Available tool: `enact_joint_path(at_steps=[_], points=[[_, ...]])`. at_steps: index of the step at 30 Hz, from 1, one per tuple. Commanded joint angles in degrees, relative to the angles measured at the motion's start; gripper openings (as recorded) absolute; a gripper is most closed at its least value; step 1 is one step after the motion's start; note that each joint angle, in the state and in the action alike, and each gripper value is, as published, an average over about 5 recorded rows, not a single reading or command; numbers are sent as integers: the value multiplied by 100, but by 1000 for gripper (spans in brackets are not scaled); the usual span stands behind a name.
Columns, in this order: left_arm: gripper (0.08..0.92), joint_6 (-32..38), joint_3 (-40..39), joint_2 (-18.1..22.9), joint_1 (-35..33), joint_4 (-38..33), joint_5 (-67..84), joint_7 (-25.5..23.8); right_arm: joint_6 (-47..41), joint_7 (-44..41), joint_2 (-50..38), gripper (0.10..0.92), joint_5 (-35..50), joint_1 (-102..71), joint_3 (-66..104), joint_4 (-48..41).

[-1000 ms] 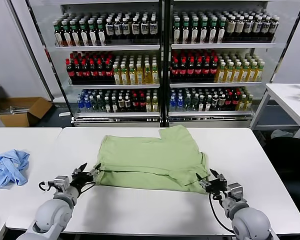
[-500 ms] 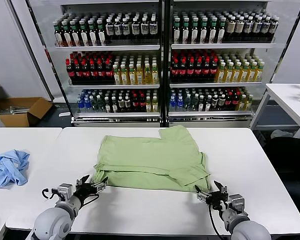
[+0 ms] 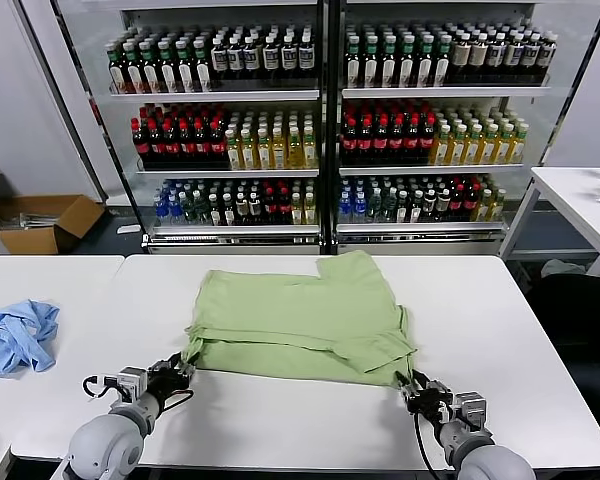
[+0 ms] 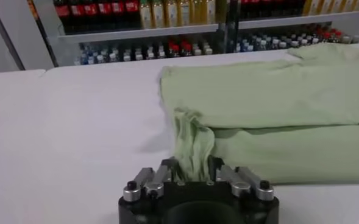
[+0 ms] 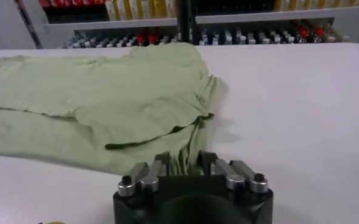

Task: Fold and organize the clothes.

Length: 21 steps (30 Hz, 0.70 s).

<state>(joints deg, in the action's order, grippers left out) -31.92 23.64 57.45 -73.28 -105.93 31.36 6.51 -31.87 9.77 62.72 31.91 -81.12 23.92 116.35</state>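
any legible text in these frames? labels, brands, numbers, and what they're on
None readable.
Bottle labels on the drink shelves: too small and blurred in every view.
Green polo shirt: no print or text showing on the visible side.
Cardboard box on the floor: no legible marking.
Blue garment: no text.
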Motion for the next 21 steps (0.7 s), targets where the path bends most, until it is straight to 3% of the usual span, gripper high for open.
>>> enact_joint_path(at_steps=[1,5,9,15,21], points=[[282,-106,11,41,-40,-17,-13,-43,-52,63,-2,239,107,-46,42,86],[170,-108,198,9,-372,-525,423,79,-110,47,-144,139,177,-298,225,518],[98,-113,620,-155,-1274,-1452,713,115,-128,-54,-340,114,238,-940,667,1262],[91,-113,1016,-361,-2249,-2047,672,55,-130,-132,-486,114,239,-1841,1170,1852],[89,-111,1113,-409,-2659,-2249,570,41,-130,-125,-394,114,81,-2407,1176,1993]])
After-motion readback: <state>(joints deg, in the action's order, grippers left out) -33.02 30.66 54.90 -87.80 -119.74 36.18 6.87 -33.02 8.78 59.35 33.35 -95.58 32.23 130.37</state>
